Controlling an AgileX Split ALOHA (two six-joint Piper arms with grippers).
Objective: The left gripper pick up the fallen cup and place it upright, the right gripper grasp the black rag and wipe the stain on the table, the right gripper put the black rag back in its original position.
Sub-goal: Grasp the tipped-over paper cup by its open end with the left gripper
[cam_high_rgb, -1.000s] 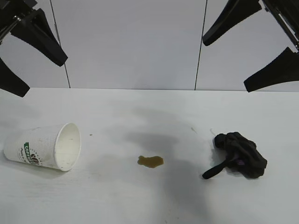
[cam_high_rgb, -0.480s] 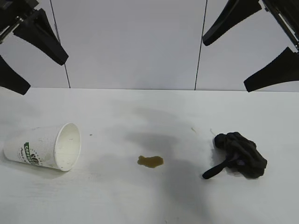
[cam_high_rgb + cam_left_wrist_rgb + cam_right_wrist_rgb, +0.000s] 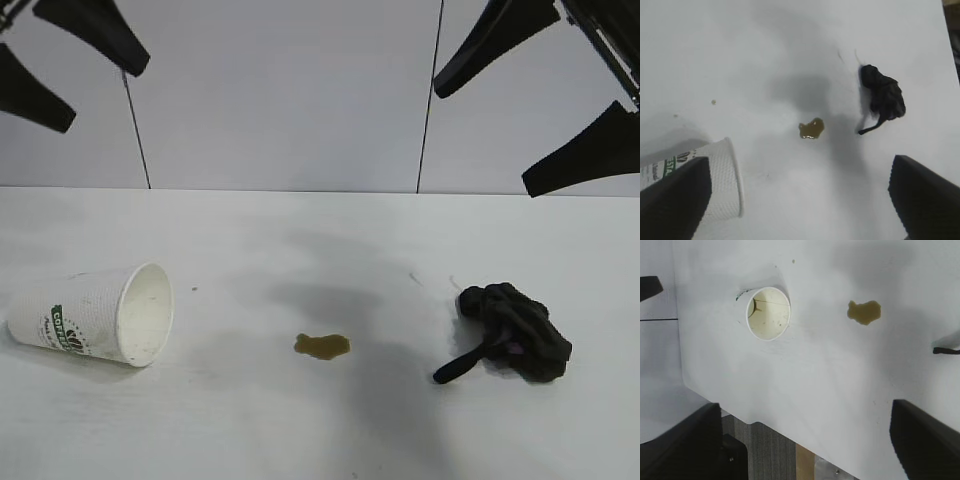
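The cup (image 3: pixel 92 328) lies on its side at the left of the white surface (image 3: pixel 320 230), its open mouth turned toward the stain (image 3: pixel 322 346); being thin paper it is surely light and easily crushed, and on its round wall it may roll when nudged, so the sensible hold is a gentle pinch across the body near the rim, where the rolled lip stiffens it. The stain sits near the middle, well apart from the cup; the black rag (image 3: pixel 517 333) lies bunched at the right, soft and limp, best pinched at its thick middle and not by the thin strap.

The left gripper (image 3: pixel 62 58) hangs high above the cup with its fingers spread wide and empty; the right gripper (image 3: pixel 548 100) hangs high above the rag, fingers also wide apart and holding nothing.

The exterior view shows the cup's green logo band and both arms; the right wrist view looks straight into the cup (image 3: pixel 768 313) and shows brown dregs on the inner wall and the surface's edge, with only the rag's strap in frame; the left wrist view takes in cup (image 3: pixel 700 177), stain (image 3: pixel 811 128) and rag (image 3: pixel 884 96) together.
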